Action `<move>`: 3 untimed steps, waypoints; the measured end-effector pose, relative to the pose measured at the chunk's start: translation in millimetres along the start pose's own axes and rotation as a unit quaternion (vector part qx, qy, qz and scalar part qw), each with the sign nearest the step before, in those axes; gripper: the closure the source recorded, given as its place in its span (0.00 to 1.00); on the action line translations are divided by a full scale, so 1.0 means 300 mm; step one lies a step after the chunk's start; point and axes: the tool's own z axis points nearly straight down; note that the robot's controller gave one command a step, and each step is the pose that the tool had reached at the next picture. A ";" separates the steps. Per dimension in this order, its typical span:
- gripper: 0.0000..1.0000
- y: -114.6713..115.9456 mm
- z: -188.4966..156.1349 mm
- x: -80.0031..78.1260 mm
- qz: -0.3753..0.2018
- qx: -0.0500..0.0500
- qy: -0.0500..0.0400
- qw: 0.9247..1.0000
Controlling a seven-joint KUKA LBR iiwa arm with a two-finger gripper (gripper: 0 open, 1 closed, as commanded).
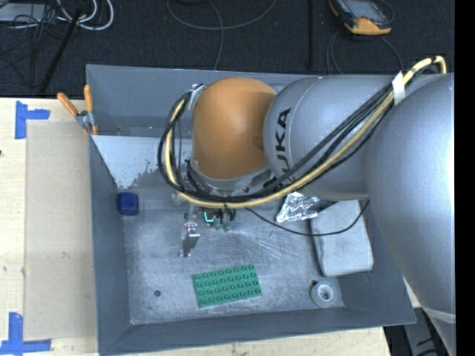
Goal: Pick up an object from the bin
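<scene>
Now hand [193, 237] nr grn plate [227, 285].

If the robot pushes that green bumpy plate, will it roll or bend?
Probably stiff: the green plate looks like a studded toy-brick base. Lying flat on the bin floor, it would likely slide, not roll.

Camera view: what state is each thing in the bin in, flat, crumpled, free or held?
green studded plate: flat, studs up, free.
blue block: on the bin floor by the left wall, free.
foil scrap: crumpled, beside the grey slab's far corner.
grey slab: flat, free.
grey ring: flat, hole up, free.
gripper: low over the bin's middle, beyond the plate.
</scene>
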 end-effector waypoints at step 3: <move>0.00 -0.353 0.207 0.265 0.052 -0.001 -0.002 0.999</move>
